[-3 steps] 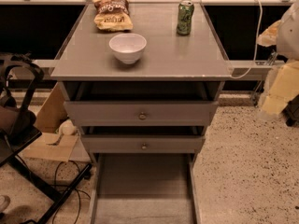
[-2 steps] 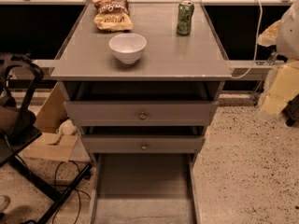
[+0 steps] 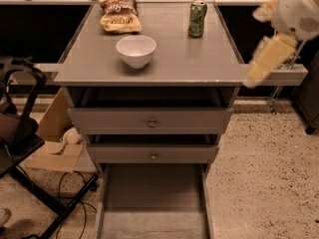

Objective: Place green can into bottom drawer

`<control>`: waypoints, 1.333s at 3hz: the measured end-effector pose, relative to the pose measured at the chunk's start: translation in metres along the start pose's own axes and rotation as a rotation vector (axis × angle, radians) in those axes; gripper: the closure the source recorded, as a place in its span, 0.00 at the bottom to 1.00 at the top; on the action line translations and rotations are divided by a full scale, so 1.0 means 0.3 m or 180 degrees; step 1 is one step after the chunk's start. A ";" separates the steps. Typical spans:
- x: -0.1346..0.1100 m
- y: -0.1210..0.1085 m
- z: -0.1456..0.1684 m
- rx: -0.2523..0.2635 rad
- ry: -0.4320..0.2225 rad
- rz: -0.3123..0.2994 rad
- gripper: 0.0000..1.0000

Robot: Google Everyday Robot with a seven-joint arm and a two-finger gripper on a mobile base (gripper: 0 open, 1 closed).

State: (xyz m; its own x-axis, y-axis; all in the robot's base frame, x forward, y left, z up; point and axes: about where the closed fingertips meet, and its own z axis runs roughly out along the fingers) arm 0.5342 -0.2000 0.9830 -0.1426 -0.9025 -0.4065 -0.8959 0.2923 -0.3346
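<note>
- green can (image 3: pixel 197 18): upright on the far right part of the surface (image 3: pixel 174 66), silver top up, long axis vertical, touched by nothing.
- Around it: white bowl (image 3: pixel 136 50) to the left and nearer, chip bag (image 3: pixel 118 15) at the far left, both well apart from the can.
- end effector (image 3: pixel 264 61): in the air off the right edge of the surface, beside its near right corner, apart from the can; fully open; no hold on the can.
- Deciding relation: can to the left of the end effector and farther back, so a reach leftward and away over the right edge; bowl and bag on the other side, likely no obstacle; upright axis suited to a grasp from the side, with some risk of tipping on a glancing touch.
- bottom drawer (image 3: pixel 149 193): pulled out at the near bottom, below the two upper drawers (image 3: pixel 152 123), flat floor showing.
- Judged stage: approach only, grasp not yet made; afterwards a carry down and nearer, past the upper drawer fronts.
</note>
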 end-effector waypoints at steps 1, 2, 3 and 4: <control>-0.102 -0.224 0.082 0.0307 -0.0682 0.0173 0.00; -0.186 -0.393 0.183 0.0503 -0.1382 0.0490 0.00; -0.250 -0.574 0.276 0.0738 -0.2007 0.0901 0.00; -0.192 -0.648 0.294 0.0963 -0.2162 0.1281 0.00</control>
State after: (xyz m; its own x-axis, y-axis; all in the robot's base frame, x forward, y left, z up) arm 0.7536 -0.1770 0.9965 -0.0560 -0.3533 -0.9338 -0.6659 0.7101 -0.2287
